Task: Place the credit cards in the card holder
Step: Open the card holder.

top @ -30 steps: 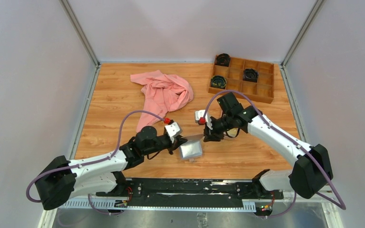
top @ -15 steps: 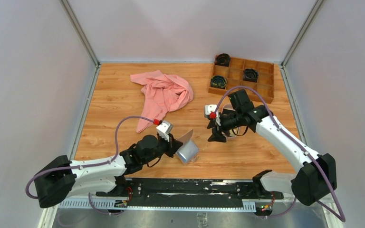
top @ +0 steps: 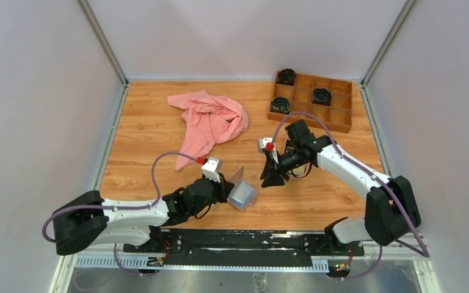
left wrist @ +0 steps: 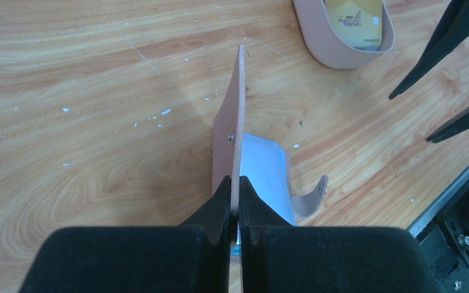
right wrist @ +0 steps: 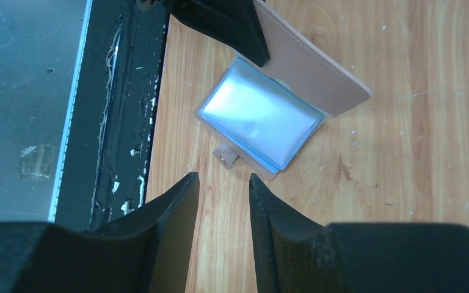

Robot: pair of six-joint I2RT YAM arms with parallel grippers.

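Left claw [left wrist: 235,183] is clenched on the bottom edge of the card holder's [left wrist: 229,116] tan flap, holding that flap upright off the table [top: 140,134]; the holder's other half, with its pale blue pocket, is held up above the wood just right of the fingers. From above, this claw [top: 227,183] and the holder [top: 242,194] sit near the front edge of the table, a little left of centre.

Right claw [right wrist: 223,180] hangs with its two fingers slightly parted and nothing between them; from its own camera the holder [right wrist: 259,116] is open just beyond the fingertips, clear of them, blue pocket facing up and the tan flap behind it. Seen from above, the right claw [top: 270,178] points down at the table just right of the holder, near it but not touching.

A crumpled pink cloth [top: 210,122] lies towards the back left; a wooden box [top: 311,101] with compartments stands at the back right, dark round things in some of them. An oval beige tray [left wrist: 342,58] rests beyond the holder, close to the right claw's dark fingers [left wrist: 439,43]; a yellow card [left wrist: 354,18] lies inside it. A short tan strap with a snap stud [right wrist: 223,157] sticks out from the holder's flat half.
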